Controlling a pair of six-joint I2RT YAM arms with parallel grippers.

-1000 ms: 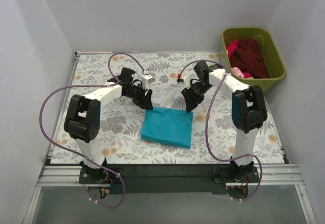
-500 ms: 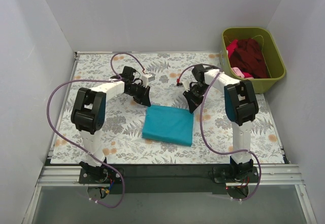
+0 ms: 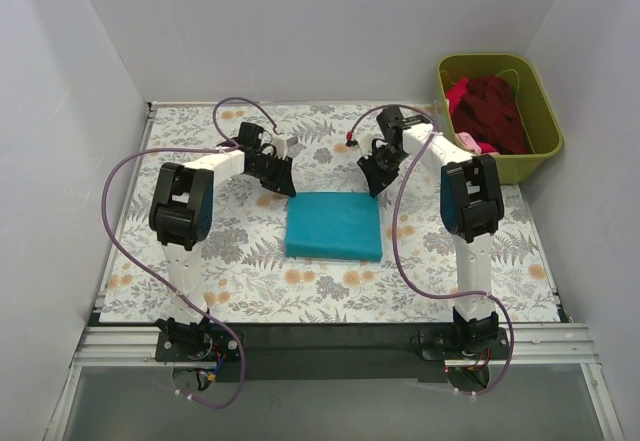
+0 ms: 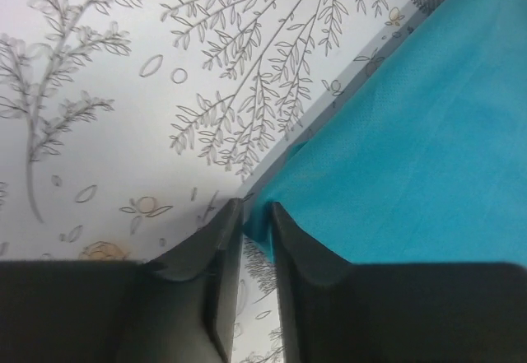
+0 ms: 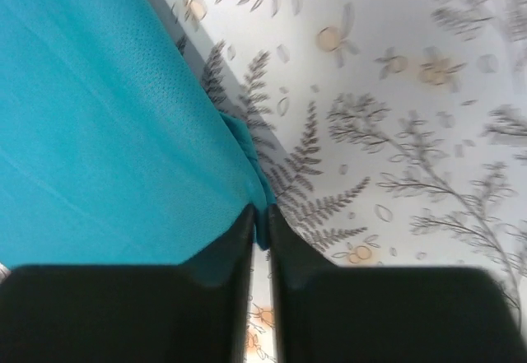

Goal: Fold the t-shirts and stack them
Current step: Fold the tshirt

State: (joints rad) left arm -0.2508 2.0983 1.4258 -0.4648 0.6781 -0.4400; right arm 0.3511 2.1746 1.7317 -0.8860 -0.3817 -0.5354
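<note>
Covering the whole floor of the white-walled cell, the table [image 3: 180, 261] carries a grey leaf-and-flower print. From the 6 o'clock edge the left arm [image 3: 182, 206] and right arm [image 3: 470, 201] rise and bend inward toward the middle, each trailed by a looping purple cable [image 3: 108, 231].

At about 1 o'clock on the table, against the right wall, sits the olive-green bin [image 3: 548, 133]. Near the table's centre, the teal t-shirt [image 3: 334, 226] lies flat as a folded rectangle, well apart from the bin. Inside the bin the maroon t-shirt [image 3: 495, 111] is heaped loosely, with pink cloth [image 3: 478, 145] showing at its 7 o'clock side and again at its 10 o'clock side.

The left gripper [image 3: 280, 187] is down at the 11 o'clock corner of the teal rectangle, and the right gripper [image 3: 376, 185] is at its 1 o'clock corner. In the left wrist view the left gripper [image 4: 256, 208] has its dark fingers [image 4: 222, 231] drawn close together, with the tip of the teal corner pinched at their ends and printed table visible lower in the slit. In the right wrist view the right gripper [image 5: 260, 211] has its fingers [image 5: 235, 239] nearly touching, nipping the teal corner the same way.
</note>
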